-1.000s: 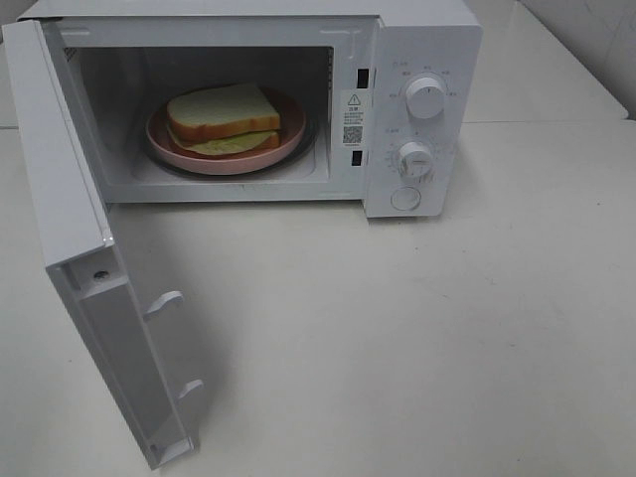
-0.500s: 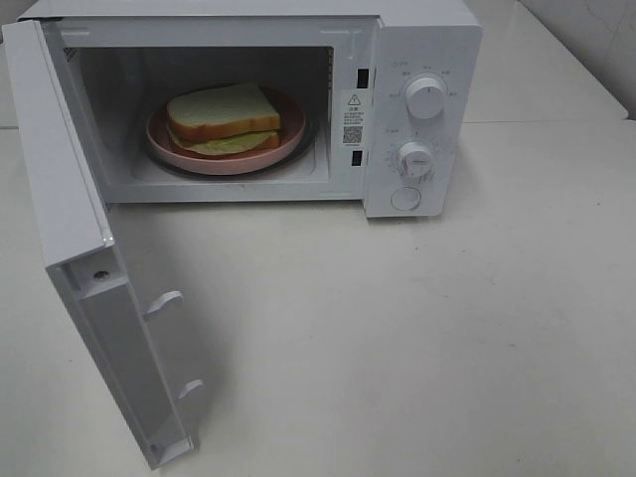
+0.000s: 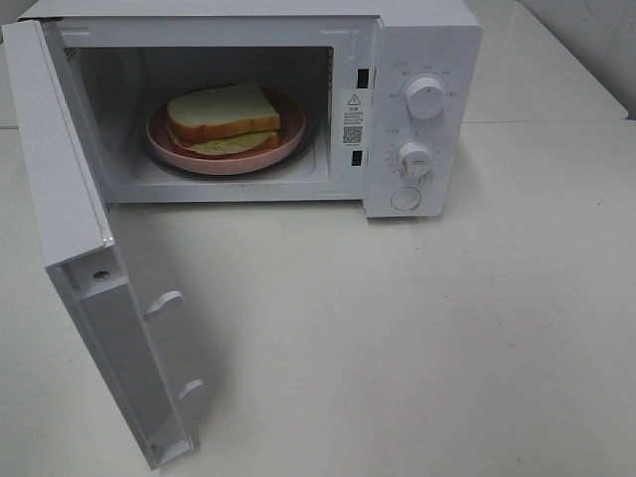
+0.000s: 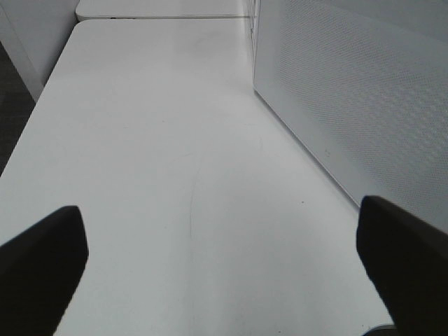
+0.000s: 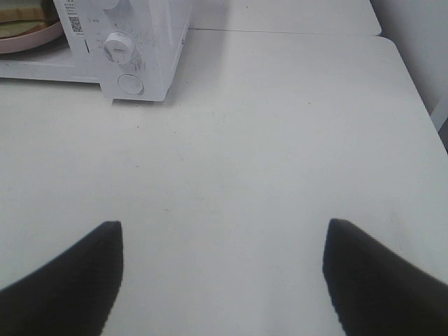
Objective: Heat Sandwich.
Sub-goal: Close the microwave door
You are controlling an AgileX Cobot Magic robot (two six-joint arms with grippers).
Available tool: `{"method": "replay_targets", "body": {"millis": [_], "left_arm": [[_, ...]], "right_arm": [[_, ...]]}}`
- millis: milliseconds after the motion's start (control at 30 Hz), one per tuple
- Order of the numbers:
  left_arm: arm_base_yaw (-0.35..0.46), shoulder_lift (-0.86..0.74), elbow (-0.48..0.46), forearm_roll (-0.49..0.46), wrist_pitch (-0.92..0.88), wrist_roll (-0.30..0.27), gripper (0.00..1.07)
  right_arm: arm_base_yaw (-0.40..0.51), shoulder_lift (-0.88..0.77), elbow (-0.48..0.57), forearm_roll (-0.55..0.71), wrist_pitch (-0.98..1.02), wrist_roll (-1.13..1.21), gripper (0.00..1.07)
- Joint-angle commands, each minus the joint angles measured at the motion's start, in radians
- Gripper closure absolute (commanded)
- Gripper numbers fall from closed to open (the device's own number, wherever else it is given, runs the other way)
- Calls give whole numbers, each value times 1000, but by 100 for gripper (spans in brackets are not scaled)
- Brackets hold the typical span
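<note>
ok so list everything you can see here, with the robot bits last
microwave: one, white, at the back of the table
door: one, white, swung wide open on the left side of the microwave
plate: one, pink, inside the microwave
sandwich: one, white bread with brown crust, on the plate
knobs: two, white, one above the other on the panel to the right of the opening
button: one, white, round, under the lower knob
table: one, white, under everything
left hand: one, black, open and empty, above the table beside the door
right hand: one, black, open and empty, above the table in front of the microwave's panel
</note>
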Motion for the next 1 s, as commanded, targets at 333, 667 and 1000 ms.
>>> {"method": "replay_targets", "body": {"millis": [333, 667, 1000], "left_arm": [[3, -19, 0, 3, -5, 0, 6], [3, -19, 0, -8, -5, 0, 6], [3, -19, 1, -2, -5, 0, 6]], "right_arm": [[-7, -27, 3, 4, -13, -8, 31], [-7, -27, 3, 4, -13, -8, 31], [-7, -27, 3, 4, -13, -8, 31]]}}
